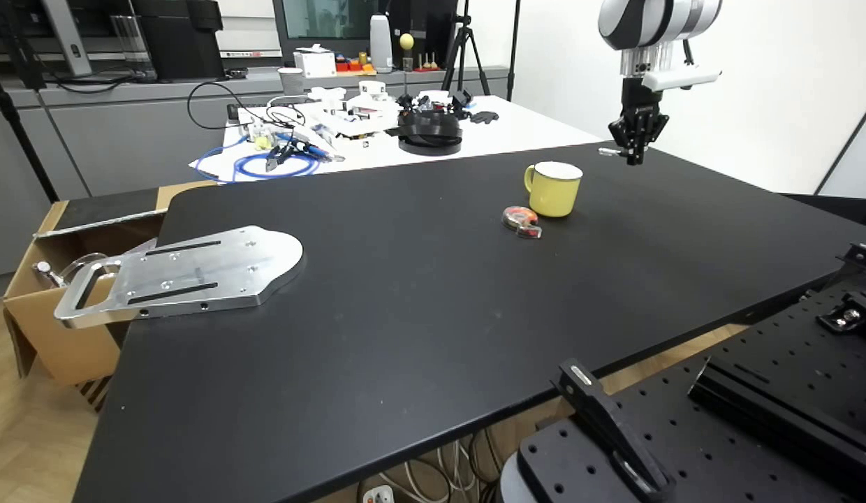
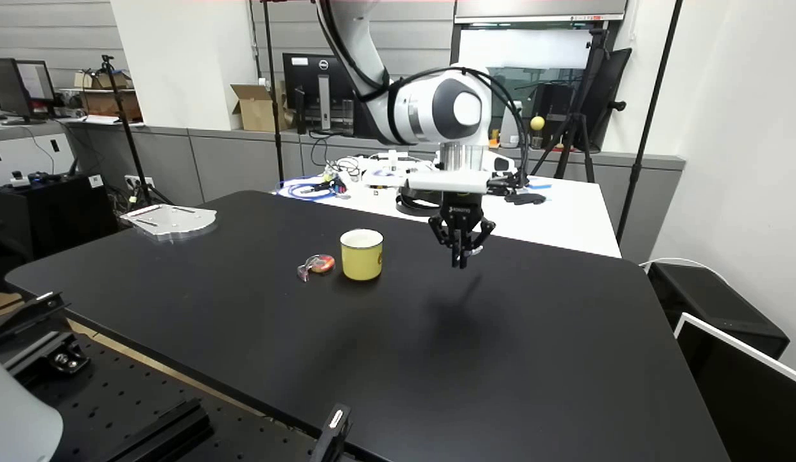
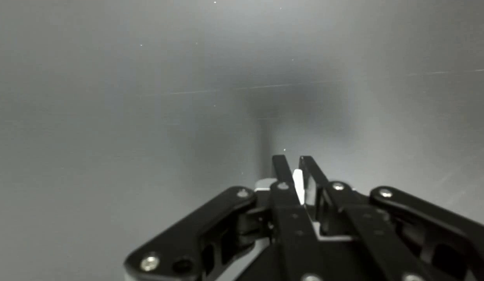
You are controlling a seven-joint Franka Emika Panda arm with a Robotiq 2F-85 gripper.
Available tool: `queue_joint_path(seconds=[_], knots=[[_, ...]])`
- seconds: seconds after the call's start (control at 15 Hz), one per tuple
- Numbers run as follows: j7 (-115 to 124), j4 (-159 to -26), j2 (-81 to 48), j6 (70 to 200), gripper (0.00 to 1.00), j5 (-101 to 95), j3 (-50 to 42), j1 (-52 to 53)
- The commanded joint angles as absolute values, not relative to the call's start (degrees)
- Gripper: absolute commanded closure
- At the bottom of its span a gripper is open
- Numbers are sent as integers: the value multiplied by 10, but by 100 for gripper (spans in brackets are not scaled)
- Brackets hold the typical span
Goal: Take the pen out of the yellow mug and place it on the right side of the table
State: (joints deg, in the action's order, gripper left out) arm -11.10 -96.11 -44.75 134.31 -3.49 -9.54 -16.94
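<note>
The yellow mug stands upright on the black table; it also shows in an exterior view. Its floor is hidden. My gripper hangs over the table beside the mug, on its right in both exterior views. Its fingers are nearly together, with a narrow gap. A short pale stick, the pen, juts sideways from them above the table; its end also shows in an exterior view. In the wrist view my gripper has the pale pen between its fingers.
A small red and clear tape dispenser lies beside the mug. A silver metal plate with a handle lies at the table's far left edge. A white table with cables and gear adjoins the back. Black perforated mounting plates border the front.
</note>
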Motion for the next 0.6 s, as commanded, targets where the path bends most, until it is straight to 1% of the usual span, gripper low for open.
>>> queue_joint_path(seconds=[0.0,0.33,0.4,0.47,0.53], knots=[[-68,-973,-466,1383,97,-41,-104,-156],[-49,-974,-485,1399,97,-41,-107,-147],[-49,-976,-483,1398,63,-42,-108,-145],[-48,-979,-481,1402,62,-44,-109,-142],[-47,-979,-478,1399,56,-43,-110,-140]])
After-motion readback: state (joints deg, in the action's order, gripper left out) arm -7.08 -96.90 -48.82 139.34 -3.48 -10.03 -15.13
